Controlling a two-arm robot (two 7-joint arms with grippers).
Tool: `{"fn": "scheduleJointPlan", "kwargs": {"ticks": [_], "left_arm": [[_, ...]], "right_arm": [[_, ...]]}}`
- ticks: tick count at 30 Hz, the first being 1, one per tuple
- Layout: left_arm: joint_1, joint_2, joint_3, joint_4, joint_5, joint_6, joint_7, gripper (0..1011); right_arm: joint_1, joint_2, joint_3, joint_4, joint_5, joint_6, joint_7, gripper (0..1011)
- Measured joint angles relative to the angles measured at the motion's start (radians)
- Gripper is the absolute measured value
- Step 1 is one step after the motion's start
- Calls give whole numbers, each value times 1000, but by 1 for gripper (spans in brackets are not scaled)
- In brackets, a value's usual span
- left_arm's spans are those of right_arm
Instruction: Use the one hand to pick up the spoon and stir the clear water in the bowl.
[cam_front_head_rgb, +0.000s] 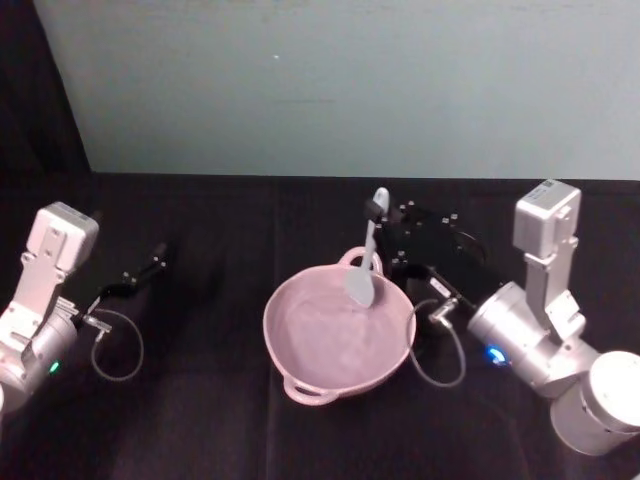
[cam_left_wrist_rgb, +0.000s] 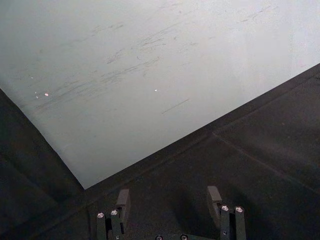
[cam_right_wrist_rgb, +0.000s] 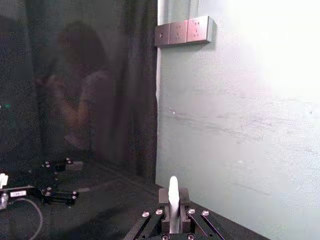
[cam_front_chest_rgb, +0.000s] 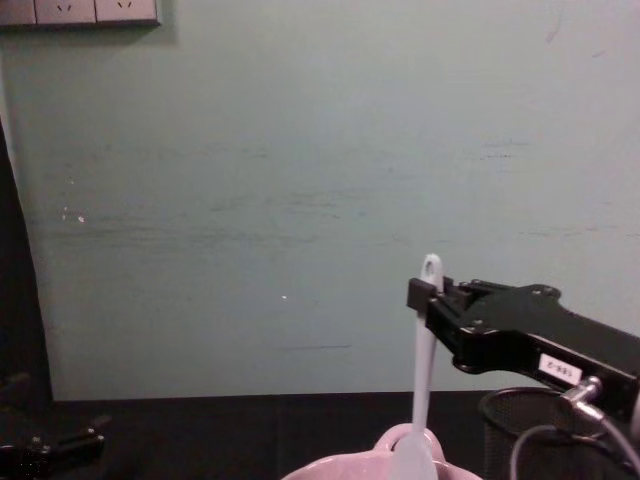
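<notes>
Behind the black desk (cam_front_head_rgb: 200, 420) stands a pale green wall (cam_front_head_rgb: 350, 80), with a row of sockets (cam_front_chest_rgb: 80, 10) high on it. The right claw (cam_front_head_rgb: 376, 210) reaches in over the middle of the desk and is clenched on the spoon (cam_front_head_rgb: 368, 255), pinching the white handle just under its holed tip. From the claw the spoon hangs almost upright, the tip poking up above the fingers and the greyish scoop pointing down. Directly below the claw sits the pink bowl (cam_front_head_rgb: 272, 310), and the scoop is inside its far rim, just beside the small loop handle (cam_front_chest_rgb: 398, 440). Whether the scoop touches the water cannot be told. The right wrist view shows the handle (cam_right_wrist_rgb: 173, 192) standing squeezed between the two pads. Below the claw's black body, on its outer side, stands a black wire-mesh cup (cam_front_chest_rgb: 520, 420). The left claw (cam_front_head_rgb: 155, 262) is parked low over the desk, well apart from the bowl. It is released: its fingers (cam_left_wrist_rgb: 122, 200) stand spread with nothing between them.
</notes>
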Motion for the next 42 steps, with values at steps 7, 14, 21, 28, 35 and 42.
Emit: {"fn": "scheduleJointPlan", "kwargs": {"ticks": [7,14,21,28,35,42], "left_arm": [[0,0,0,0,0,0,0,1005],[0,0,0,0,0,0,0,1005],[0,0,0,0,0,0,0,1005],[0,0,0,0,0,0,0,1005],[0,0,0,0,0,0,0,1005],[0,0,0,0,0,0,0,1005]], "right_arm": [[-20,45,-5,-49,-42,16,16,118],[-45,86,-43,-113,-77,34,56,118],[-72,98,-86,-177,-64,41,94,117],[-75,84,-119,-194,-42,44,104,118],[-63,85,-106,-223,-22,46,94,118],[-40,113,-78,-286,-24,122,65,117]]}}
